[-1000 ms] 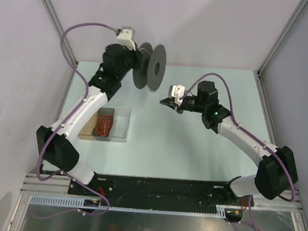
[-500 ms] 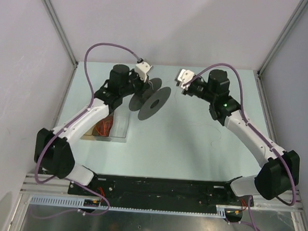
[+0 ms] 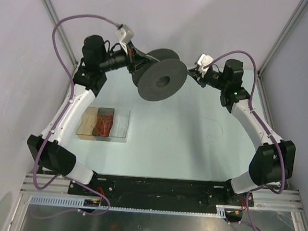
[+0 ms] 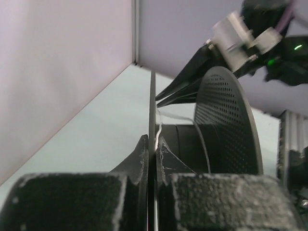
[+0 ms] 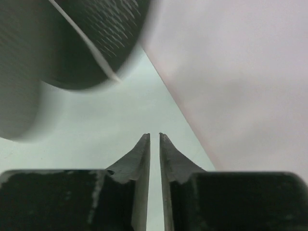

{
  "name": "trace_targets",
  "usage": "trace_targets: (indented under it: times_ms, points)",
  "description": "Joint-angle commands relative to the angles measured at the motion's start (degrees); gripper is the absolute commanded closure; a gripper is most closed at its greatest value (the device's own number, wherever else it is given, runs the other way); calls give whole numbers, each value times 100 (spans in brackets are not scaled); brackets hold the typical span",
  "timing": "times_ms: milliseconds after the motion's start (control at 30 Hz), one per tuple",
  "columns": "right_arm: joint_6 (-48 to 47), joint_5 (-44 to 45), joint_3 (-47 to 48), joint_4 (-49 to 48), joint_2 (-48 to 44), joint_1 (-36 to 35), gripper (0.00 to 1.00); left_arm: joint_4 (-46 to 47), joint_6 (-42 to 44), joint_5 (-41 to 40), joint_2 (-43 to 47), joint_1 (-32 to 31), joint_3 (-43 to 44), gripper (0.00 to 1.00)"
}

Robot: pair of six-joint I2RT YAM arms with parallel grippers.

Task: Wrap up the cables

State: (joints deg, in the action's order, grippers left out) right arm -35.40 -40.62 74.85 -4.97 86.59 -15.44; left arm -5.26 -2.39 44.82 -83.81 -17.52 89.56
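The left end effector [image 4: 152, 144] is clamped on one thin flange of the black perforated plastic spool [image 3: 161, 80], holding it above the pale green desk [image 3: 167, 148]. The very thin white cable [image 4: 178, 117] runs across the spool's core just ahead of those fingers. The right end effector [image 5: 154, 137] is close beside the spool, its fingers a narrow slit apart.

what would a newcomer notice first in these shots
The big black spool held in the air over the far middle of the table, its flange clamped edge-on in the left end effector. A thin white cable runs over its core, and the right end effector sits just right of it, jaws a slit apart and empty.
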Motion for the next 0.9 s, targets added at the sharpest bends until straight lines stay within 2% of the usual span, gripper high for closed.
trace_targets:
  times_ms: [0,33,167,267,333,500,667,867]
  points:
    - [718,-128,101,309,304,470,77,313,-1431,733,-89,194,1252,100]
    - [859,-204,56,307,336,471,72,318,-1602,670,-169,208,1488,100]
    - [1344,-519,-224,98,421,488,37,323,-1979,406,-381,225,2063,100]
    - [1668,-752,-406,-91,473,452,22,325,-2089,290,-409,243,2206,100]
    - [1833,-859,-479,-133,484,419,16,324,-2151,198,-378,263,2211,100]
    - [1543,-943,-650,188,416,372,12,329,-2253,123,-328,326,2215,100]
    - [1237,-707,-679,439,434,664,12,333,-2165,64,-248,339,2150,100]
    - [1845,-395,-676,157,359,1200,10,327,-2100,-229,-181,349,1974,100]
